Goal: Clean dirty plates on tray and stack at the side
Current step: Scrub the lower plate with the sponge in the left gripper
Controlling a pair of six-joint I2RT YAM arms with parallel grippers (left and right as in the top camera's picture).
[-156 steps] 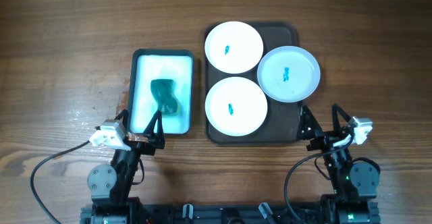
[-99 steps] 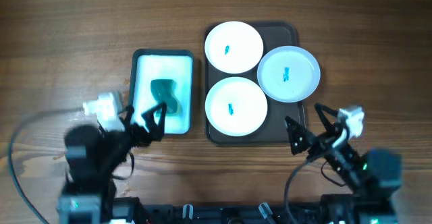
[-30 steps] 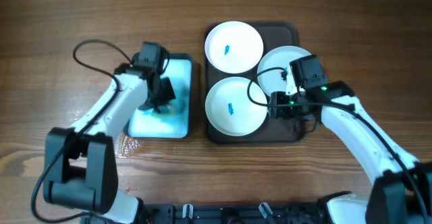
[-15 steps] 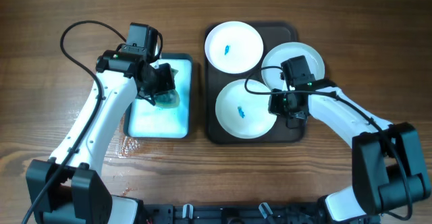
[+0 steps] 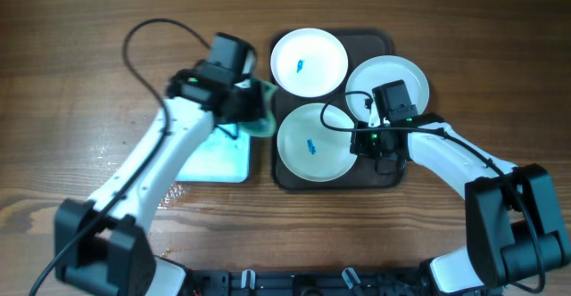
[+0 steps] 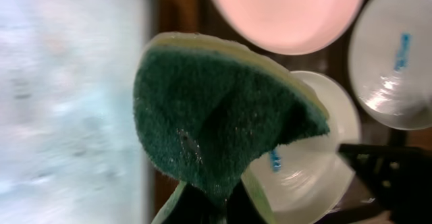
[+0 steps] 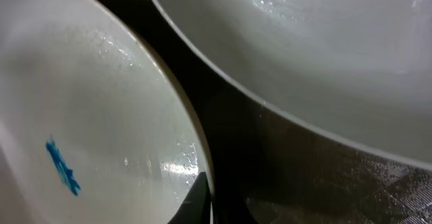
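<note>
The left tool (image 5: 253, 111), clamped on the green sponge (image 6: 216, 116), has the near plate (image 5: 312, 144) at its four o'clock; the right tool (image 5: 368, 144) seems pinched on that plate's three-o'clock rim.

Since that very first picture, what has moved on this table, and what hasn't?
Both arms reached out from the near edge. The left hand took hold of the green sponge in the white tray and carried it right, toward the brown tray. The right hand came to the right rim of the near plate; that plate and the right plate shifted slightly. The far plate and the brown tray stayed put; the white tray shifted slightly toward the near edge.
</note>
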